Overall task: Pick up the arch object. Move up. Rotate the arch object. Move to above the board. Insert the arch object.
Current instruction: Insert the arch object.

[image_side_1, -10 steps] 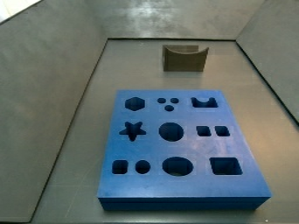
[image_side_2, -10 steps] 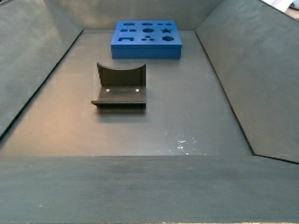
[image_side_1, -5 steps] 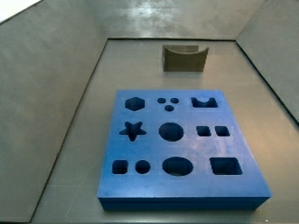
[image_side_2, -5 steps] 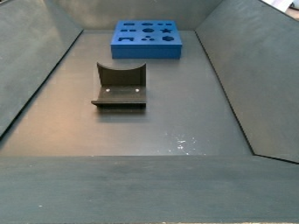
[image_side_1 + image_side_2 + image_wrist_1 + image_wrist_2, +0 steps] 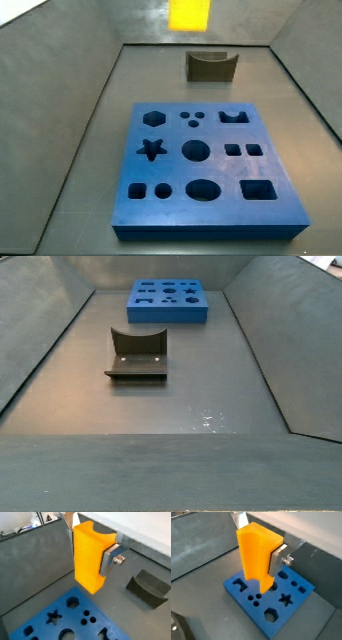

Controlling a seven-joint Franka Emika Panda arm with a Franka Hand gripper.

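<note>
High above the board [image 5: 271, 604], the gripper [image 5: 90, 543] pinches the arch object [image 5: 90, 559] upright.

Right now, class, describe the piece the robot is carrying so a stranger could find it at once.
Start at the big blue board with dark cut-out holes on the grey floor. Above it hangs the gripper, its silver fingers shut on the arch object. This is the only bright yellow-orange block, tall and narrow, unlike the dark fixture standing on the floor.
</note>
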